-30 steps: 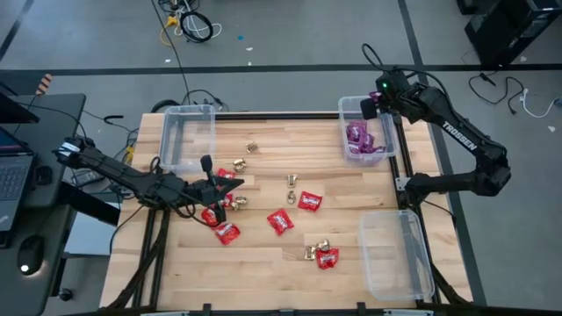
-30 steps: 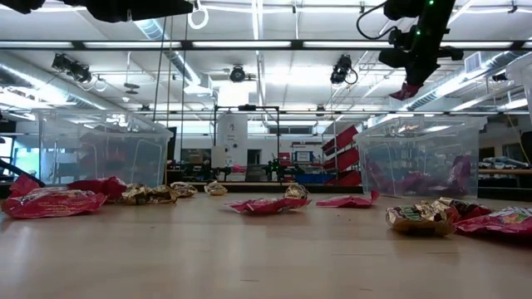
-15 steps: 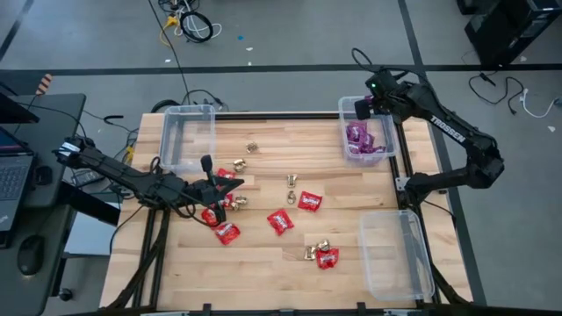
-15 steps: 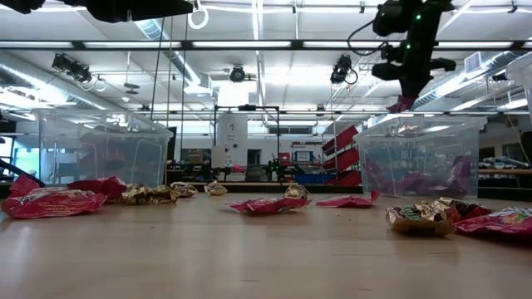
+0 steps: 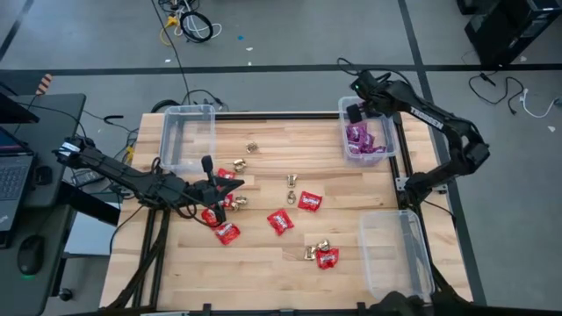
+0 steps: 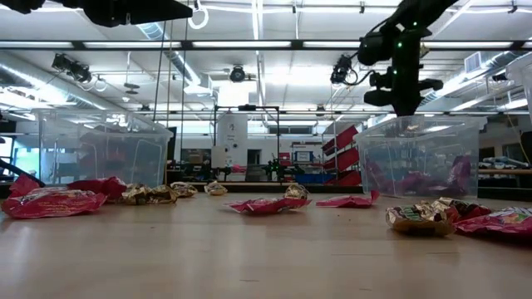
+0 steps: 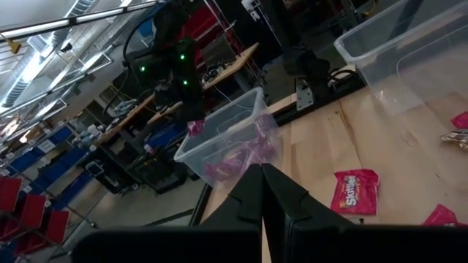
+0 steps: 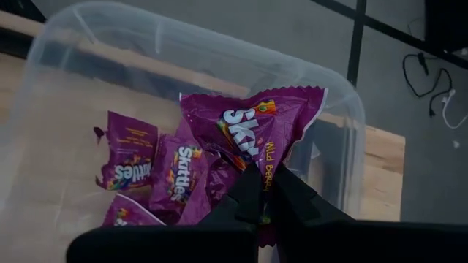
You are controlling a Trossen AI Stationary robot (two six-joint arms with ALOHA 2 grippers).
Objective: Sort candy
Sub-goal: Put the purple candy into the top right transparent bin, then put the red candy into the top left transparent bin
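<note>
A purple candy packet point(image 8: 256, 135) is in my right gripper point(image 8: 261, 191), which is shut on it above the clear far-right bin point(image 5: 388, 132). That bin holds several purple packets point(image 8: 172, 175). The left wrist view shows the same packet point(image 7: 195, 128) over the bin point(image 7: 252, 109). Red packets point(image 5: 279, 221) and gold pieces point(image 5: 291, 181) lie flat on the table's middle. My left gripper point(image 5: 224, 190) is shut and level above the red packets at the left, holding nothing. My right gripper pinches the purple packet by one edge point(image 8: 257, 175) between its two fingers. The fingers slant down from above. The packet stands out past the fingertips, lifted clear above the packets in the bin.
An empty clear bin point(image 5: 186, 136) stands at the far left. Another clear bin point(image 5: 395, 254) stands at the near right. Free wood lies along the near edge point(image 5: 263, 281). A black frame rail point(image 5: 399, 167) runs along the table's right side.
My right gripper has sunk toward the far-right bin and shifted a little toward the table's left, tipping further downward. It stays shut on the purple packet, which has come down with it.
</note>
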